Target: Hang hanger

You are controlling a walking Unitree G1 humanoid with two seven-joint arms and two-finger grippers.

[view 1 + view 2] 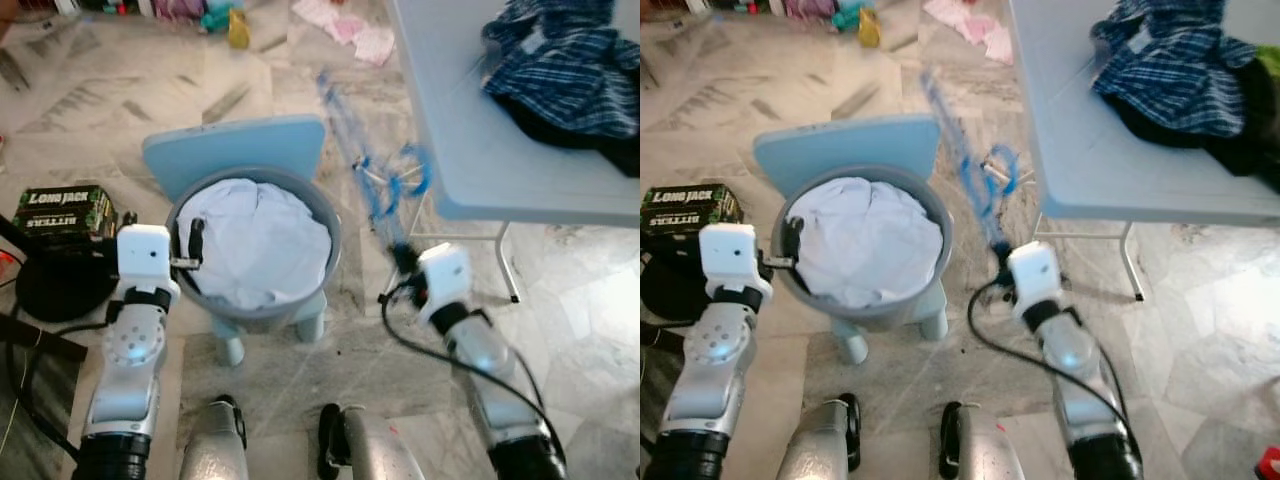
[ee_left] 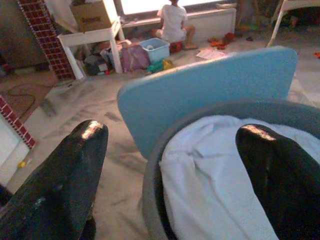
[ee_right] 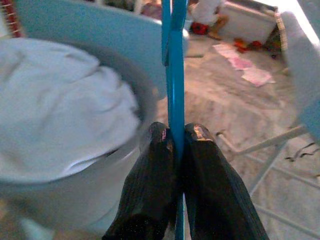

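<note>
Hanger [image 3: 175, 75]: thin blue plastic, seen as a narrow straight bar in the right wrist view and as a motion-blurred blue streak with a loop in the head views; its hook cannot be made out.
Location of hanger: held in the air by the right gripper [image 1: 405, 262], between the grey basket [image 1: 325, 262] and the edge of the white table [image 1: 470, 170], slanting up and away from the robot.
Right jaws: pressed together on the blue bar, one black finger on each side of it.
Handling (judgement): light and fairly stiff, though a bar this thin is likely to flex and swing from a single pinch; smooth plastic may slip or twist between the fingers [image 3: 150, 175].
Grasp point (judgement): the present hold seems to sit low on one arm of the frame; a hold closer to the neck would steady the hook end for hanging.
Left gripper [image 2: 170, 150]: at the left rim of the basket, jaws spread wide, holding nothing.
Basket contents: crumpled white cloth [image 1: 260, 240] heaped to the rim.
Support: the basket stands on a pale blue chair [image 1: 240, 150].
Table load: a blue checked garment [image 1: 565, 60] bunched at the far corner.
Rail or hook: no place to hang the hanger can be picked out.
</note>
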